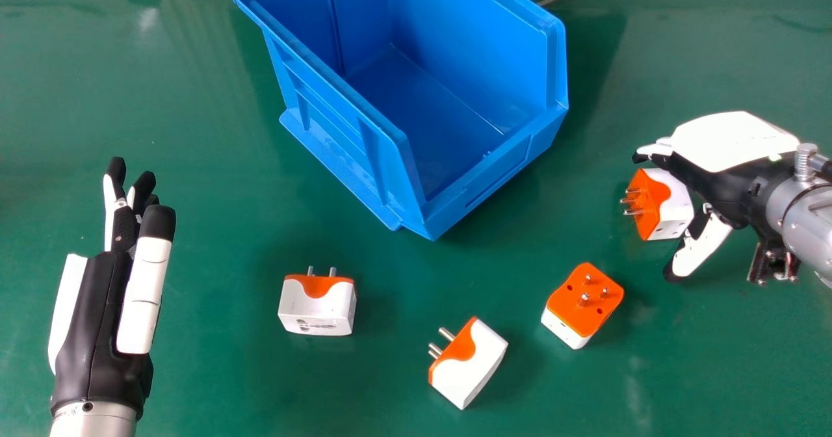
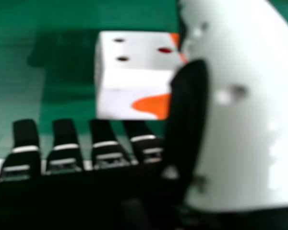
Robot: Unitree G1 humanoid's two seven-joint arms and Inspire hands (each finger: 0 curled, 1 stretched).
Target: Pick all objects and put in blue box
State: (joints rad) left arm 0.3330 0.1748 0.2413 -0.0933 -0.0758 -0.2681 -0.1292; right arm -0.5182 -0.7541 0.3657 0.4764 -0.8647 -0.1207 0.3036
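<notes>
The right-hand adapter [image 1: 677,204] lay on the table [image 1: 195,112], in the gap between the right hand's [image 1: 734,141] thumb and fingers, its pins pointing left, away from the wrist. I took it for light, stiff plastic, fairly sturdy but a bit slick; the sound hold would be across the white body, clear of the pins. The hand reached in from the right, low, its back up, thumb on the near side, fingers loosely extended and gripping nothing that I could see. The left hand [image 1: 94,320] hovered straight-fingered and empty. Three more adapters [image 1: 318,307] sat nearer than the box [image 1: 481,173].
</notes>
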